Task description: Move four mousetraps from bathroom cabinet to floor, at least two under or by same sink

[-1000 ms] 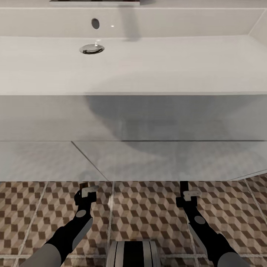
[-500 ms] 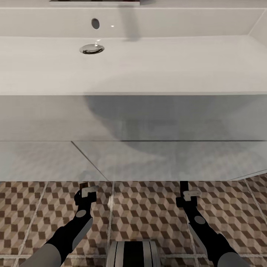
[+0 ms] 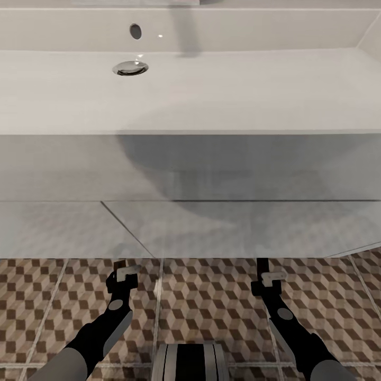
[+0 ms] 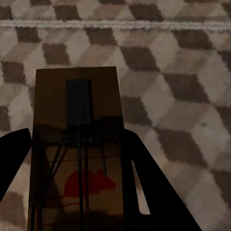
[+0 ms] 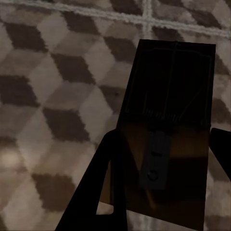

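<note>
Cube-patterned bathroom floor — white bathroom sink above

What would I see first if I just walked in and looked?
Probably the big white bathroom sink, which spreads across the upper half of the head view, with its shiny round drain near the back left. Below it, the cube-patterned bathroom floor catches the eye, with two dark robot arms reaching over it. The left gripper and the right gripper each hold a brown mousetrap above the tiles.

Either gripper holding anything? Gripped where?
Each holds a mousetrap: left gripper on the left mousetrap, right gripper on the right mousetrap, both pinched across the long edges.
</note>
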### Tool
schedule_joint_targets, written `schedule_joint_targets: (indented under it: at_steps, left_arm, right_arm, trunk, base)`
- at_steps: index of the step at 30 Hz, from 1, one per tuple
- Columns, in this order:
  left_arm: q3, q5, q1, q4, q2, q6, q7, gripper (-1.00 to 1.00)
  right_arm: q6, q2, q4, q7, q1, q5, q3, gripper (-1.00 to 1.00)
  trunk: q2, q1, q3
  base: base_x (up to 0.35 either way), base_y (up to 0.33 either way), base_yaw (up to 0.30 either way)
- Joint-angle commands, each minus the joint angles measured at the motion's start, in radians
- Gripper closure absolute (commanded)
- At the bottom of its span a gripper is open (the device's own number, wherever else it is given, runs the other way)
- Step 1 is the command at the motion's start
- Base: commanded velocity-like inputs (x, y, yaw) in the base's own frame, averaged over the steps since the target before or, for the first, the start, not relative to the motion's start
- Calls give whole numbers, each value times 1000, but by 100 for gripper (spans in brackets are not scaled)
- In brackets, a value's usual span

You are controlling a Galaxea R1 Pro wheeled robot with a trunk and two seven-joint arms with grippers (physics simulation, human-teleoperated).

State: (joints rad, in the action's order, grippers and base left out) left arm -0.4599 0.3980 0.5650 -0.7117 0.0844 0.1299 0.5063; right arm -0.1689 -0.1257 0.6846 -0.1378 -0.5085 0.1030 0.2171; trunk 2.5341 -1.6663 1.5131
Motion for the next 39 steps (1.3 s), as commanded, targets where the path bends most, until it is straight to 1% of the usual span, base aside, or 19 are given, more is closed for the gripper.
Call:
schedule_joint_targets:
  at_steps: [1,12,19,38,39]
  left_arm:
    - [-8,11,1,0,1,6,8,100]
    - [-8,10,1,0,1,7,8,100]
    - [-8,10,1,0,1,6,10,100]
    - [-7,10,1,0,1,7,8,100]
    - [-7,10,1,0,1,7,8,100]
  right_arm:
    - [-4,-2,0,-8,-1,11,8,100]
    - [-3,-2,0,-8,-1,10,8,100]
    - [-3,-2,0,-8,-1,10,8,100]
    - [-3,-2,0,-8,-1,11,8,100]
    - [-3,-2,0,-8,-1,11,8,100]
  trunk:
    - [0,0,1]
    - [0,0,1]
    - [2,-3,28]
    - [2,-3,28]
    - [2,-3,31]
  base:
    - [0,0,0]
    - [0,0,0]
    - [0,0,0]
    - [0,0,0]
    - [0,0,0]
